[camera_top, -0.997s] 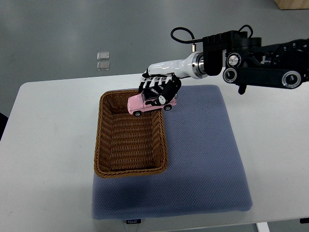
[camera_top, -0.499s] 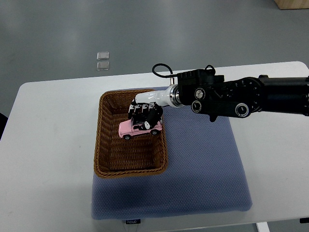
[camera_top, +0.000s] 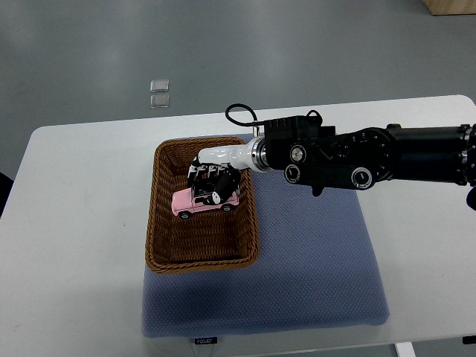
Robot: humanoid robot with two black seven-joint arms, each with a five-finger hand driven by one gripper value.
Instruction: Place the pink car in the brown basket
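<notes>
Since a moment ago the right hand has carried the pink toy car from above the far rim down and leftward into the brown wicker basket, so the car now sits low inside it, beneath the fingers. Those fingers are still curled over the car's roof, holding it from above so it can be set down level on the basket floor. The basket rests on a blue-grey mat on the white desk, below and around the fingers.
</notes>
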